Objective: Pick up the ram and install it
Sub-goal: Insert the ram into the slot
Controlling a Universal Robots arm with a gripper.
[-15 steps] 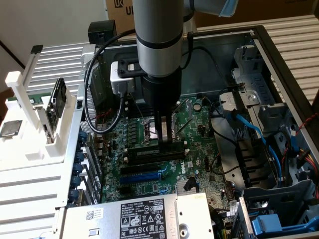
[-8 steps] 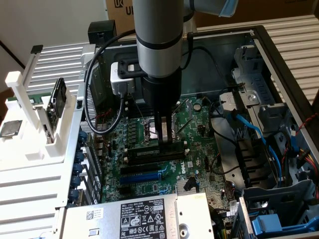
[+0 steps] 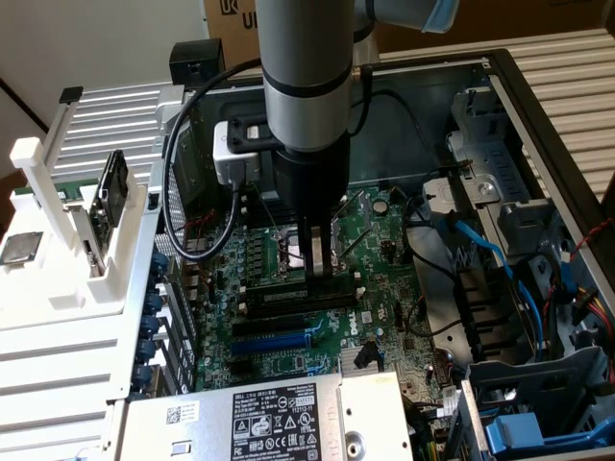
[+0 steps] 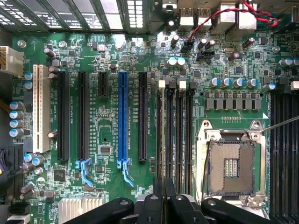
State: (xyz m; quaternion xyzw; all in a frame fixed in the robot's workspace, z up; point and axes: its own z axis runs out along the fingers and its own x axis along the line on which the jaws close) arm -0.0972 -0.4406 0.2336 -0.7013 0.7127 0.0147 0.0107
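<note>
On the exterior view, your ram stands on edge in a memory slot on the motherboard — top edge free, I judge, for a grasp. A looping black cable (image 3: pixel 167 192) lies between the white rack and the motherboard (image 4: pixel 112 140). The pincer (image 3: pixel 314 274) hangs clenched, nothing visible between its fingers, over the black memory slots (image 4: pixel 175 135) — blue cables (image 3: pixel 478 245) crowd the right.

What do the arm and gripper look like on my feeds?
The arm is a silver-grey cylinder with a dark ring, black lower down, with a light-blue cap at a joint. A white box sits on its side, with a black cable looping off. The gripper is black, with rounded link arms and narrow jaws.
</note>
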